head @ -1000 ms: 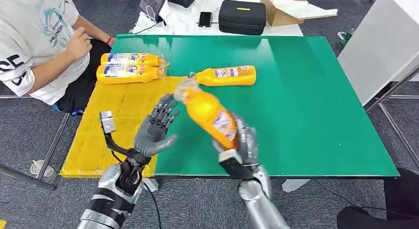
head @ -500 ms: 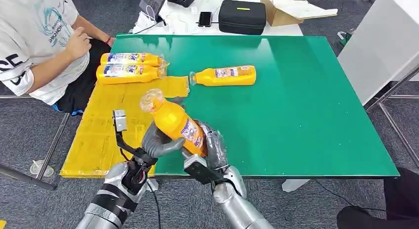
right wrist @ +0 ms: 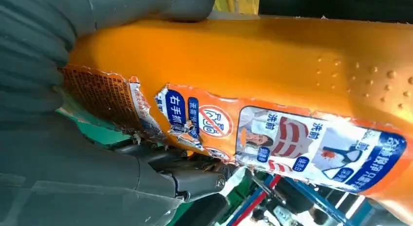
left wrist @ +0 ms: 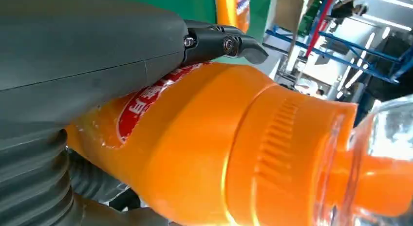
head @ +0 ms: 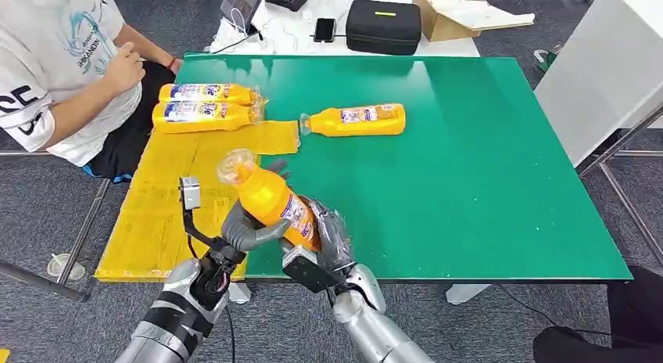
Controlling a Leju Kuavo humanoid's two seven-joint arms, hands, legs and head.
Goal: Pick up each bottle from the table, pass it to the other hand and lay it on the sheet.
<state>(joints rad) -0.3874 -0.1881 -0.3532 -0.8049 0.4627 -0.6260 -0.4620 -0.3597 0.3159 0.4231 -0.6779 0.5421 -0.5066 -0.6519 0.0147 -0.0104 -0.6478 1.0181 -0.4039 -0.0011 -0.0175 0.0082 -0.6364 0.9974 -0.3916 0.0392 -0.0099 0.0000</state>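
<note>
The orange bottle (head: 272, 200) is hanging in the air over the near edge of the green table (head: 485, 183), tilted with its clear cap end up and toward the yellow sheet (head: 168, 199), because this is the handover itself; the right hand (head: 328, 236) is gripping the lower body, fingers wrapped round the torn label, while the left hand (head: 249, 226) is closing on the same bottle from the sheet side, its thumb pressing across the front. Both are clamping it at once, so I judge that neither is free to let go until the left grip is firm. Two bottles (head: 205, 106) are lying side by side on the far end of the sheet; one more bottle (head: 356, 120) is waiting on the bare table just beside the sheet.
</note>
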